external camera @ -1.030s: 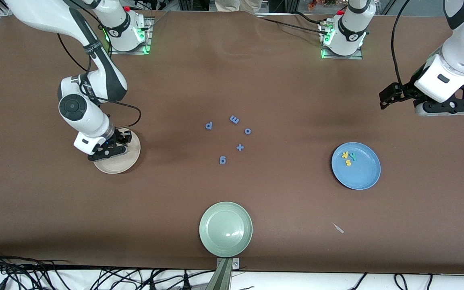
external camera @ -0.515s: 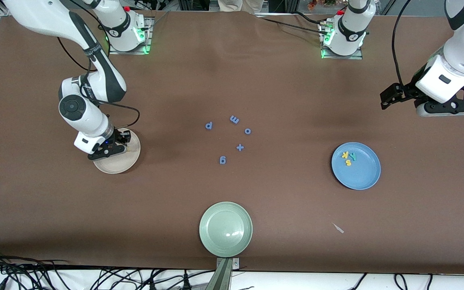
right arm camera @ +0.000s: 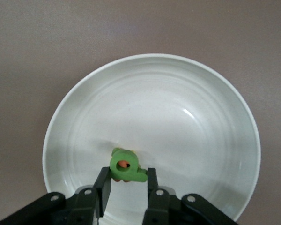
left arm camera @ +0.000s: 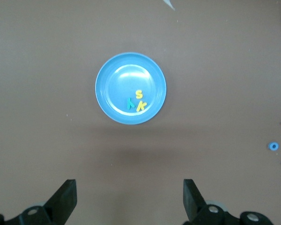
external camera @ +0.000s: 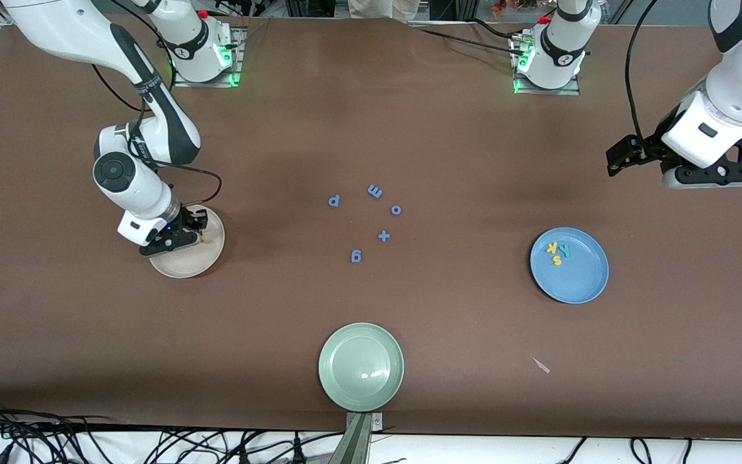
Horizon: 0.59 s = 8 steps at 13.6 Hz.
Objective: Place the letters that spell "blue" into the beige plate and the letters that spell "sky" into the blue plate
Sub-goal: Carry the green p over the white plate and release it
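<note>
Now pinching green b [right arm camera: 126, 168] with right gripper [right arm camera: 127, 180] over beige plate [right arm camera: 201, 140], waiting with left gripper [left arm camera: 129, 199] spread above bare tabletop [external camera: 409, 129] near blue plate [left arm camera: 110, 101].

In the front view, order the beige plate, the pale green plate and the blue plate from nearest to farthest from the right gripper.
1. beige plate, directly under the right gripper, at the right arm's end.
2. pale green plate, mid-table, nearest the front camera.
3. blue plate, toward the left arm's end.
</note>
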Each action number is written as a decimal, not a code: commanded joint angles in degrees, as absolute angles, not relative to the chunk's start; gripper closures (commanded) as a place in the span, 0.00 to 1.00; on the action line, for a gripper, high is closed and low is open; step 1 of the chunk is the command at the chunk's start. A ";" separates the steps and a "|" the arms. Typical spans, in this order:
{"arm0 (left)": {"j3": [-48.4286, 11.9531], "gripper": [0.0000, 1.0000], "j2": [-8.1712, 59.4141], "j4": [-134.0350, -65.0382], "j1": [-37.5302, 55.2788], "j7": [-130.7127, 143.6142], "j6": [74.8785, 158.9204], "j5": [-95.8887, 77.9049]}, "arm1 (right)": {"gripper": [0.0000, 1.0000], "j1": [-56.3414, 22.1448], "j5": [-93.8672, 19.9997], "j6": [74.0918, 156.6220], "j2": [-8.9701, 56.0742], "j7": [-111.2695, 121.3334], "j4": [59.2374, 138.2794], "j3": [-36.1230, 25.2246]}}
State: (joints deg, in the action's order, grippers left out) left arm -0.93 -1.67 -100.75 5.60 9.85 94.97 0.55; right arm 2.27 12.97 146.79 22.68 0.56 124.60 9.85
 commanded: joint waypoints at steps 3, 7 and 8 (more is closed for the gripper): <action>-3.07 0.00 0.51 -99.76 5.89 8.96 91.23 0.17 | 0.75 2.90 11.60 147.83 22.32 2.20 125.42 10.20; -5.96 0.00 1.93 -99.76 6.06 8.79 91.05 0.26 | 0.30 2.90 11.60 147.66 22.06 2.11 125.33 10.11; -6.32 0.00 1.93 -99.67 6.06 9.05 91.84 0.79 | 0.28 2.90 11.60 147.48 21.97 2.11 125.07 10.11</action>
